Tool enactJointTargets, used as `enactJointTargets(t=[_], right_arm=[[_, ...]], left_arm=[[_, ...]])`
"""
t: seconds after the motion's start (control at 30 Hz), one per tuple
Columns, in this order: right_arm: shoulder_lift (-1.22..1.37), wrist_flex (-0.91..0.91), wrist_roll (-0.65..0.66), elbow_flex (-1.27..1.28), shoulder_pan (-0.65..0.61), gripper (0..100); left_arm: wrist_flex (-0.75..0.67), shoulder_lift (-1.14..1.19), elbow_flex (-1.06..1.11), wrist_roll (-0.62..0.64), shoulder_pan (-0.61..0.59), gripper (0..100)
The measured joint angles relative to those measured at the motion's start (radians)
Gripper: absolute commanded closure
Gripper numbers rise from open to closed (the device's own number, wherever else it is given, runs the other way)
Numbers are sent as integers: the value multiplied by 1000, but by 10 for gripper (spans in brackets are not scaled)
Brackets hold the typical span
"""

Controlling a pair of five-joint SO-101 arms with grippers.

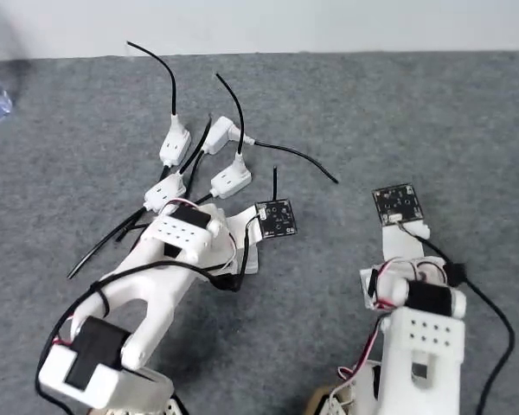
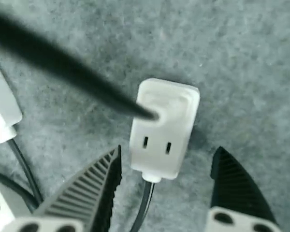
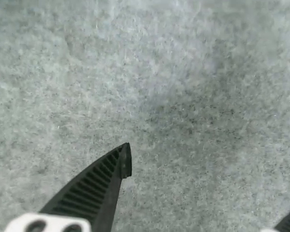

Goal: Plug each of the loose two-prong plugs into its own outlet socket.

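The left arm [image 1: 156, 285] is reaching over the left part of the grey tabletop [image 1: 372, 112] towards a cluster of white connectors [image 1: 221, 136], which are lying with their black cords trailing to the far side and to the left. From above I cannot tell which of these are plugs and which are sockets.

In the left wrist view, the left arm's fingers [image 2: 94, 188] are standing wide open and holding nothing. They are flanking one end of an outlet socket [image 2: 164, 128] without touching it. The socket is lying flat on the tabletop with its two slots facing up and its own cord leaving from the end between the fingers. A black cord [image 2: 63, 63] is crossing in front of the socket's upper part, and another white connector [image 2: 2, 108] is lying just beside it.

The right arm [image 1: 419, 333] is sitting at the near right, well apart from the cluster. The right arm's fingers [image 3: 106, 188] are also spread wide, gripping nothing, and are hanging over bare grey felt.
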Motion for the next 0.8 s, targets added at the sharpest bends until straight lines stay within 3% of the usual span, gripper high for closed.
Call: enactJointTargets(t=[0.33,0.53,0.7,0.8], right_arm=[[-207,0,0,71,0,505],[-213,0,0,71,0,505],[-213,0,0,71,0,505],[-213,0,0,71,0,505]], left_arm=[[25,32,-28,-60,51,724],[127,157,-173,-68,72,866],[307,318,-382,-68,74,983],[356,348,-430,-68,74,987]])
